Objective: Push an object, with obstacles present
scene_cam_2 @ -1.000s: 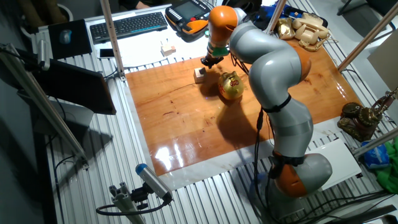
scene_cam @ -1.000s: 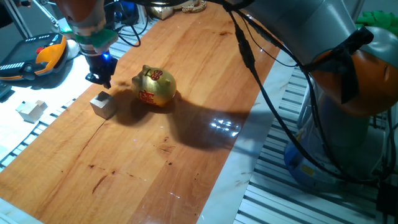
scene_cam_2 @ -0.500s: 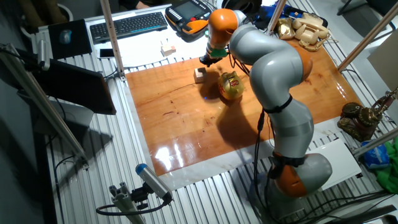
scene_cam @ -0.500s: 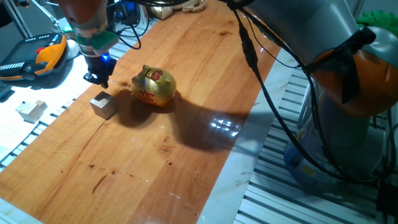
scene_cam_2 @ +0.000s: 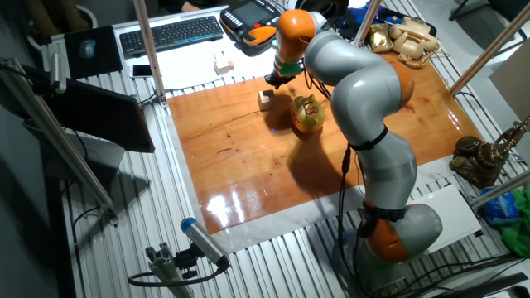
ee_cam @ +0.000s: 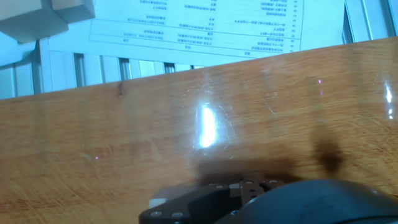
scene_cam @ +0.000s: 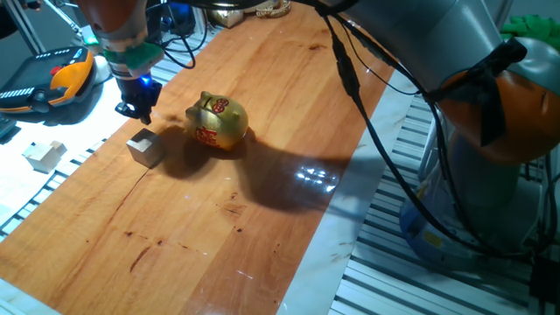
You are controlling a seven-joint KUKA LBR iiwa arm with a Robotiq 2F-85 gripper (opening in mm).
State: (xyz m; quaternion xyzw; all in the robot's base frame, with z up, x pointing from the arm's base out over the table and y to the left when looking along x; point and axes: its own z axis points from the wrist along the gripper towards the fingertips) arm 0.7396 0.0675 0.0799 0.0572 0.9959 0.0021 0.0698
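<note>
The small pale wooden cube sits on the wooden board near its left edge; it also shows in the other fixed view. The golden piggy bank with red markings stands just right of it, apart from it. My gripper hangs just behind the cube, close to the board and not touching the cube, with its dark fingers together and nothing in them. In the hand view the gripper's dark underside shows over the board; the cube partly shows at the bottom edge, behind the fingers.
A similar pale block lies off the board on the white surface to the left. A printed paper lies beyond the board's edge. An orange-black handset and a keyboard lie further out.
The gripper has drawn back slightly from the cube toward the board's edge. The cube and the piggy bank have not moved.
</note>
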